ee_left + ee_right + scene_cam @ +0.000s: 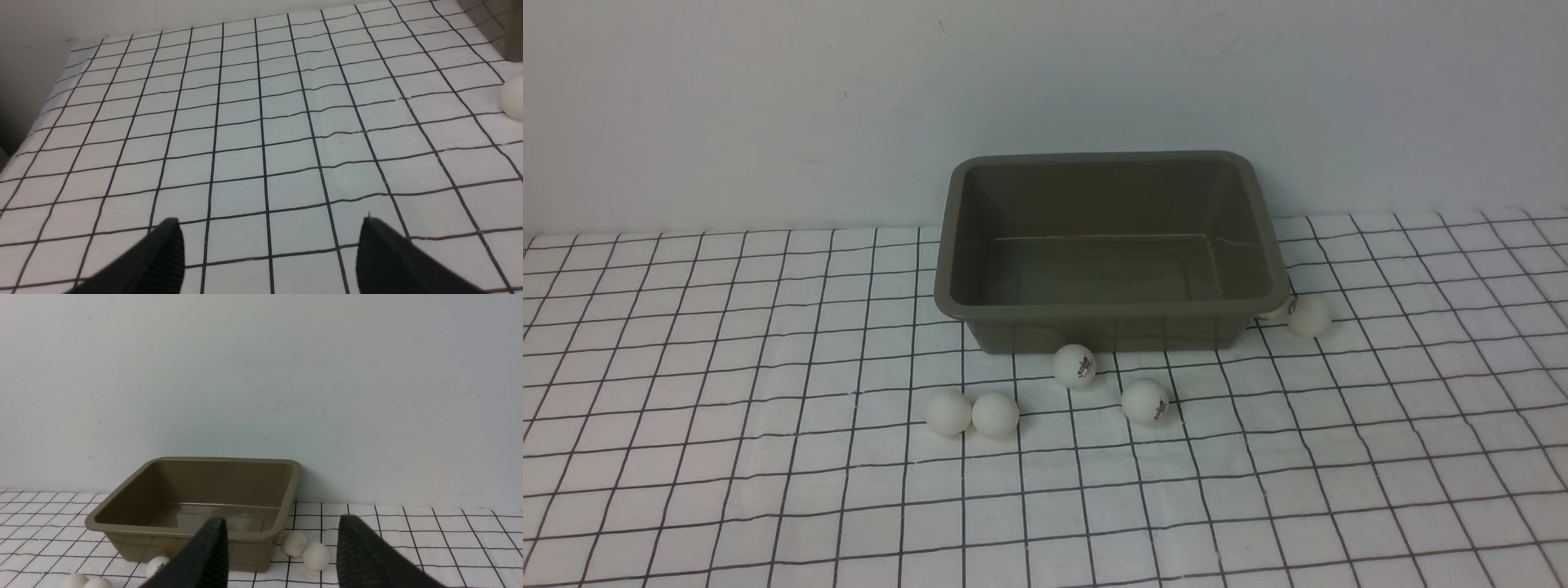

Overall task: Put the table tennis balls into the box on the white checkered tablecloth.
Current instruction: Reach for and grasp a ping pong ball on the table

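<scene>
The box point(1143, 333) is empty. Five balls point(995, 414) lie on the cloth point(727, 457) before and right of it; a sixth seems tucked behind its corner. Light, smooth, roll-prone: pinch across the middle. Released, empty: left gripper point(269, 222), right gripper point(284, 519).

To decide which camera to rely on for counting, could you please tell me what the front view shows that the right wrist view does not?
Only the front view: all six table tennis balls, including one logo ball missing from the wrist view. Only the right wrist view: the right gripper, open and empty. Both: the empty box, the checkered tablecloth and the ball pair by the box's right corner.
</scene>
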`<action>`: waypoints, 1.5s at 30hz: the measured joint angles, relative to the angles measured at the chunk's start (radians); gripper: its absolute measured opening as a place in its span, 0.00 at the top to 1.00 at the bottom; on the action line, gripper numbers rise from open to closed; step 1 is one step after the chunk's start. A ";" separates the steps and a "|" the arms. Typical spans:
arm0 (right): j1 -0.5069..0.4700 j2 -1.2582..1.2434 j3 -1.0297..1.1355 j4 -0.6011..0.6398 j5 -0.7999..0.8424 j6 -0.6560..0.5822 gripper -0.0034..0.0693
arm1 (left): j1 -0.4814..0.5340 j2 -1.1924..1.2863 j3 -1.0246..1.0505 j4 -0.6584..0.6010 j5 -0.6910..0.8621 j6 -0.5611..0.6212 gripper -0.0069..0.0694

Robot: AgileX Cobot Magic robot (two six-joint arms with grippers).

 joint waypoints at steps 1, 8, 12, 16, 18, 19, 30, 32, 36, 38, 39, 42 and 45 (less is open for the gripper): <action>0.000 0.000 0.000 0.001 0.000 0.000 0.49 | 0.000 0.000 0.000 0.000 0.000 0.000 0.24; 0.000 0.000 0.000 0.002 0.000 0.000 0.49 | 0.000 0.000 0.000 0.000 0.000 0.000 0.24; 0.000 0.000 0.000 0.002 0.000 0.000 0.49 | 0.000 0.000 0.000 0.000 -0.004 0.000 0.24; 0.000 0.000 0.000 0.002 0.001 0.000 0.49 | 0.000 0.000 0.008 -0.064 -0.055 -0.015 0.24; 0.000 0.000 0.000 0.002 0.004 0.000 0.49 | 0.000 0.000 0.008 -0.129 -0.085 -0.038 0.24; 0.000 0.000 0.000 0.002 0.004 0.000 0.49 | 0.000 0.000 0.008 -0.162 -0.102 -0.043 0.24; 0.000 0.000 0.000 0.002 0.031 -0.002 0.49 | 0.000 0.000 0.008 -0.476 -0.229 -0.079 0.24; 0.000 0.000 0.000 0.002 0.045 -0.003 0.49 | 0.000 0.000 0.008 -0.497 -0.267 -0.079 0.24; 0.000 0.000 0.000 0.001 0.066 -0.013 0.49 | 0.000 0.000 -0.071 -0.535 -0.201 -0.080 0.24; 0.000 0.000 0.000 0.000 0.075 -0.029 0.49 | 0.000 0.000 -0.142 -0.554 -0.129 -0.077 0.24; 0.000 0.000 0.000 0.000 0.083 -0.038 0.49 | 0.000 0.000 -0.190 -0.564 -0.070 -0.063 0.24; 0.000 0.000 0.000 0.000 0.108 -0.055 0.49 | 0.000 0.009 -0.269 -0.605 0.058 -0.002 0.24; 0.000 0.000 0.000 -0.002 0.122 -0.056 0.49 | 0.000 0.035 -0.301 -0.694 0.124 0.095 0.24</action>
